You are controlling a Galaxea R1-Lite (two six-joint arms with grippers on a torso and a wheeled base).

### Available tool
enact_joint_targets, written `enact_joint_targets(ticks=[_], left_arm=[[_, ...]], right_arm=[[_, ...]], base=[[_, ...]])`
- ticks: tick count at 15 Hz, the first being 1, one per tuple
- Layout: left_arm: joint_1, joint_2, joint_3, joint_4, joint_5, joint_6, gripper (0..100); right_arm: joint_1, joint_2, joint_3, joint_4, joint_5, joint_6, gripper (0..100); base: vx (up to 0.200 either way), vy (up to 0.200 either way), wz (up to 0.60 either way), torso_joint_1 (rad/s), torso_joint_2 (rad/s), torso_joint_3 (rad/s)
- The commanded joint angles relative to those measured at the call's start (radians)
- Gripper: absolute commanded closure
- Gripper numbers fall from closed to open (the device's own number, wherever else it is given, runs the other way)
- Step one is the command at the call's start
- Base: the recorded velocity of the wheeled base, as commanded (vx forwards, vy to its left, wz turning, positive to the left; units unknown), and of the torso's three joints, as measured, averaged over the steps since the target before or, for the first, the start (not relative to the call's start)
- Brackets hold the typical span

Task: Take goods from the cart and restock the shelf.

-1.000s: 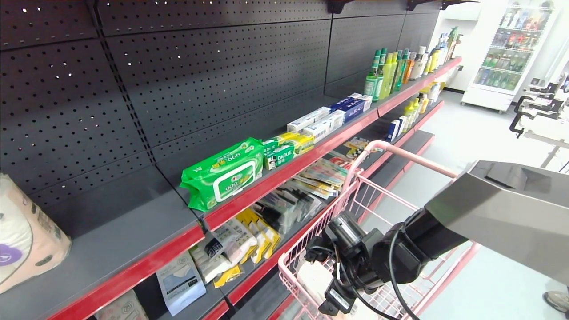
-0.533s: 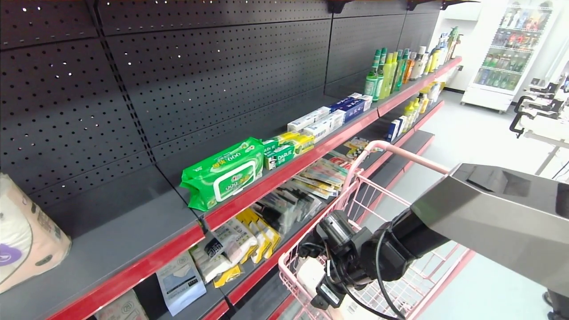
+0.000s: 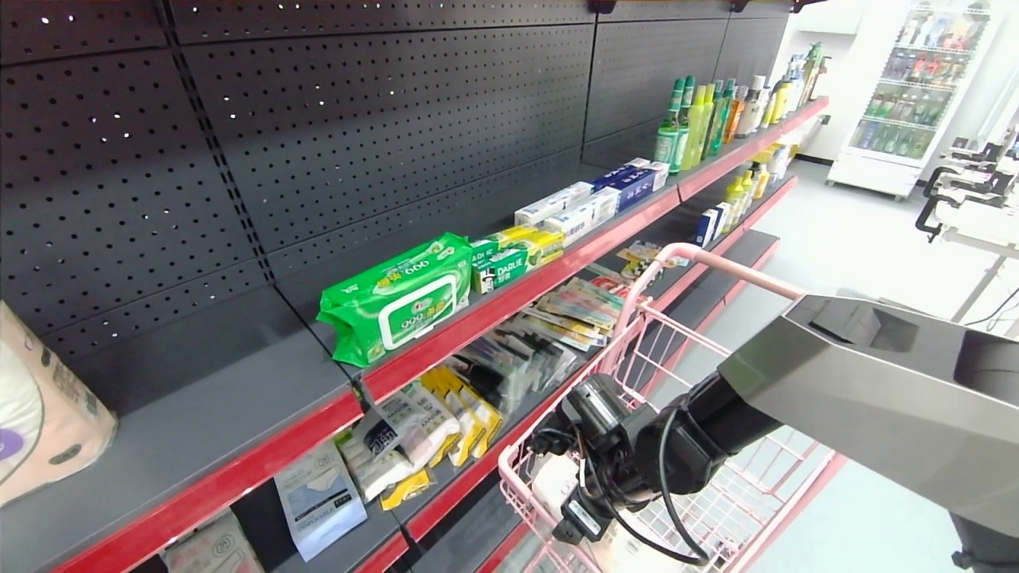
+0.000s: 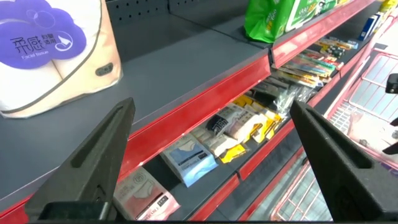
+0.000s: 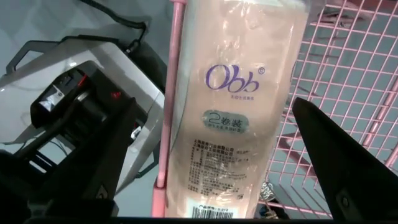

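A pink wire cart (image 3: 694, 256) stands in front of the shelf. In it lies a pale pink pack of paper rolls (image 5: 236, 93), upright against the cart's corner bar; the head view shows a bit of this pack (image 3: 551, 484). My right gripper (image 5: 214, 109) hangs open just over it, one finger on either side. From the head view, the right gripper (image 3: 579, 521) is low inside the cart's near corner. My left gripper (image 4: 211, 106) is open and holds nothing, in front of the bare grey shelf board (image 4: 186, 62).
On the top board (image 3: 239, 398) sit a big toilet paper pack (image 3: 40, 422), a green wipes pack (image 3: 398, 298), toothpaste boxes (image 3: 557, 215) and bottles (image 3: 692, 119). The lower shelf holds packets lying flat. The bare stretch lies between the toilet paper and the wipes.
My right arm has gone further left and down into the cart's near corner. The head camera has shifted a little; the goods on the shelf have not moved.
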Motion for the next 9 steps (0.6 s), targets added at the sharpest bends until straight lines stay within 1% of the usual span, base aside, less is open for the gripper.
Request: enact_joint_targets(ticks=[1, 4, 9], left_arm=[[0.0, 0.001, 0.0, 0.0, 0.001, 0.001, 0], [0.0, 0.001, 0.0, -0.002, 0.001, 0.002, 0], [0.0, 0.001, 0.0, -0.002, 0.001, 0.004, 0]], right_arm=[[-0.005, 0.011, -0.005, 0.0, -0.003, -0.002, 0], [-0.037, 0.054, -0.014, 0.0, -0.005, -0.027, 0], [-0.049, 0.076, -0.062, 0.006, -0.016, -0.05, 0]], base=[[0.0, 0.0, 0.0, 0.0, 0.0, 0.0], [0.0, 0.0, 0.0, 0.0, 0.0, 0.0], [0.0, 0.0, 0.0, 0.0, 0.0, 0.0]])
